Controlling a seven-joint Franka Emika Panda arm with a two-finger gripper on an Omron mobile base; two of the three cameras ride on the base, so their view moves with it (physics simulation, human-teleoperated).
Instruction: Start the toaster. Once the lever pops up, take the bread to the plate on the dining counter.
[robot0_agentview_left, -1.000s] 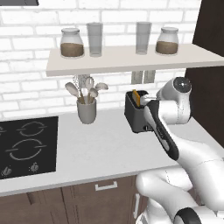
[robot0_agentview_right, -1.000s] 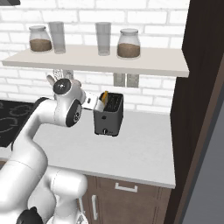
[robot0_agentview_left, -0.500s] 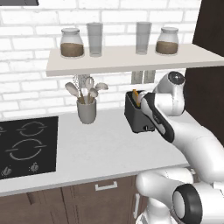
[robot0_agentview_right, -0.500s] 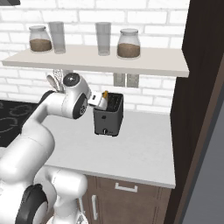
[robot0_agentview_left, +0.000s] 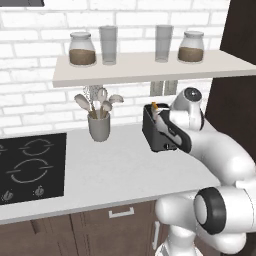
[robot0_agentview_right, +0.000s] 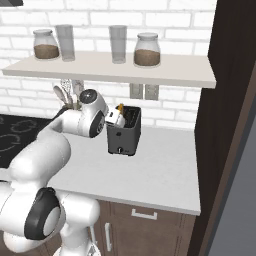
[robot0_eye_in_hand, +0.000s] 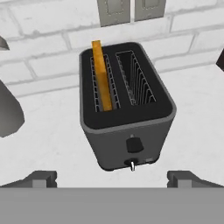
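Utensil crock (robot0_agentview_left: 99, 126) at left on white bench (robot0_agentview_left: 110, 170), toaster (robot0_eye_in_hand: 127, 109) upright near brick wall, bread (robot0_eye_in_hand: 101, 74) standing in its left slot, lever (robot0_eye_in_hand: 134, 144) on front face, gripper (robot0_eye_in_hand: 113, 178) hovering before toaster, jaws spread wide, empty.

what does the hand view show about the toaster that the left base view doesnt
Hand view alone: the toaster's dark lever, the second slot seen empty, and the wide-apart tips of the hand. Left base view alone: the hob, the whole utensil holder, and the shelf with jars and glasses. Both: the toaster on the white counter, with the bread upright in one slot.
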